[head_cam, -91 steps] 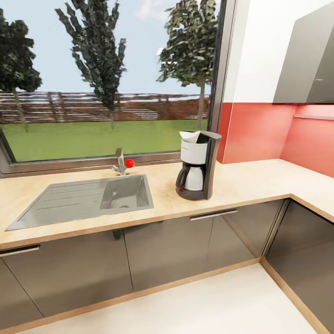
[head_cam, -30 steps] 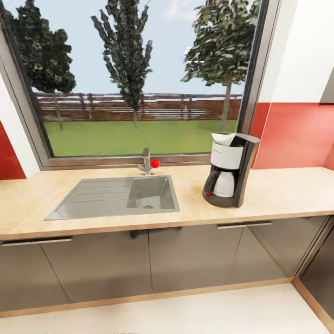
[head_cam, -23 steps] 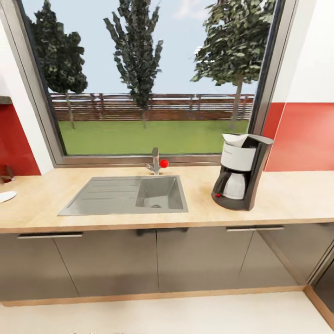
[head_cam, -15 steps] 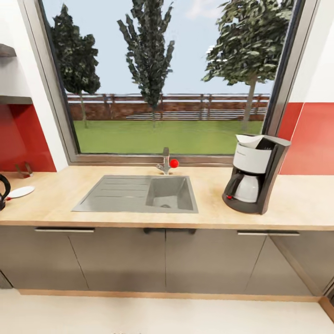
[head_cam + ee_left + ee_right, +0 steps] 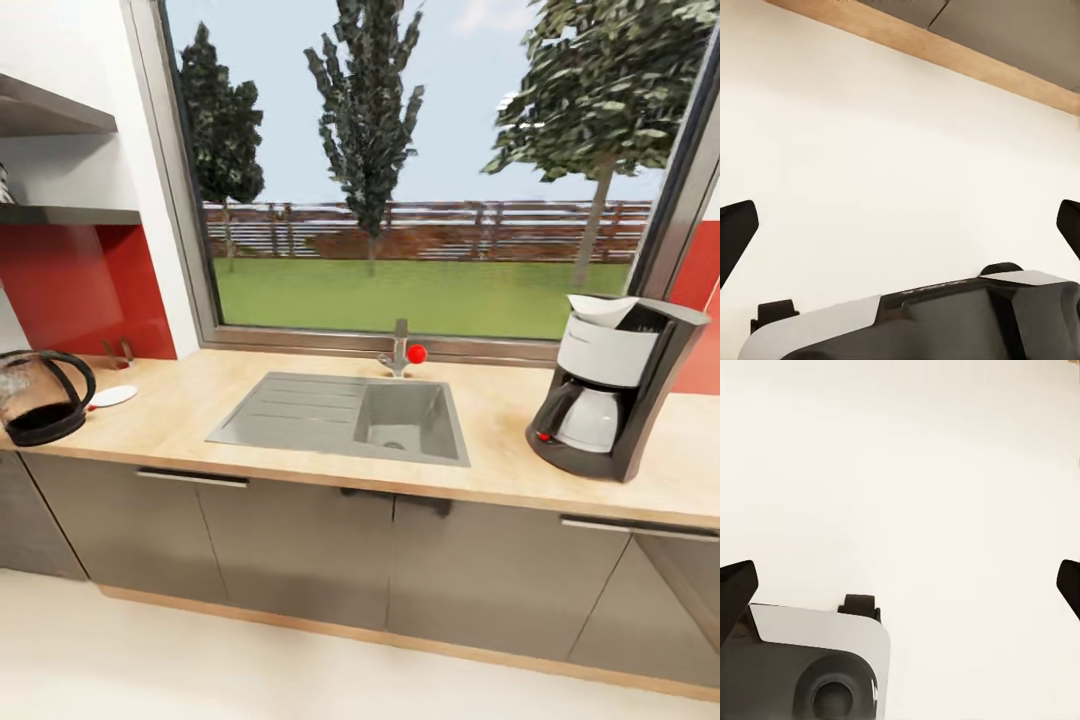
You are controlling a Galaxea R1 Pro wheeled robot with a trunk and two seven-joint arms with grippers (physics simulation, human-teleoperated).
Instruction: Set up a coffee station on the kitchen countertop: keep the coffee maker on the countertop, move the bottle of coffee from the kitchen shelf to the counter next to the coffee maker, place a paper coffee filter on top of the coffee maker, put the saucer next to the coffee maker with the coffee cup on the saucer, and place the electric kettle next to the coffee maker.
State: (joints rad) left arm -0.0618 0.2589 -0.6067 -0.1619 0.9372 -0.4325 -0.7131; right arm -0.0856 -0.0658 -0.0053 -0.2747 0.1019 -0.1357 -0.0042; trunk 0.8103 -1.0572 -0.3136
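Both arms hung over bare floor.
Left gripper [image 5: 900, 225] and right gripper [image 5: 900, 581] stood spread (nothing between); coffee maker [image 5: 617, 385] held a paper filter [image 5: 600, 309].

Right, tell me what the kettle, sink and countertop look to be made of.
Kettle: seemingly clear glass body, see-through with brownish tint, on black, probably plastic, base and handle. Sink: matte grey, likely steel. Countertop: pale wood-look surface, faint grain.

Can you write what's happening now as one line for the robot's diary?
phase: driving along counter | kettle: far left | coffee maker: right, filter on top | left gripper: open | right gripper: open
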